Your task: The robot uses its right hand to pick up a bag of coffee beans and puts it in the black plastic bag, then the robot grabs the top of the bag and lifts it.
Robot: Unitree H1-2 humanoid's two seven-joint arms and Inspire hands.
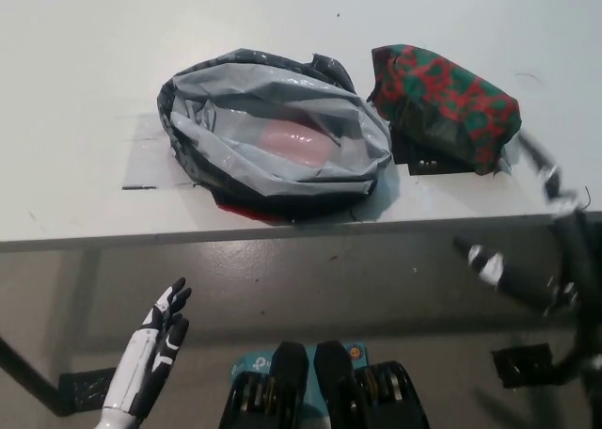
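Note:
The coffee bean bag [447, 104], patterned red and green, lies on the white table [85, 53] at the right. Just left of it, touching, sits the black plastic bag [273, 137], its mouth wide open upward, grey lining showing and something pinkish inside. My black right hand [550, 250] is blurred at the right edge, reaching over the table's front edge, just right of the coffee bag. Its fingers are spread and hold nothing. My white left hand [155, 349] rests low at the lower left, below the table edge, fingers apart and empty.
The table's front edge [188, 236] runs across the middle of the picture, with grey floor below it. Black tape marks [423, 163] lie under the coffee bag, and a grey tape strip [141, 175] sits left of the plastic bag.

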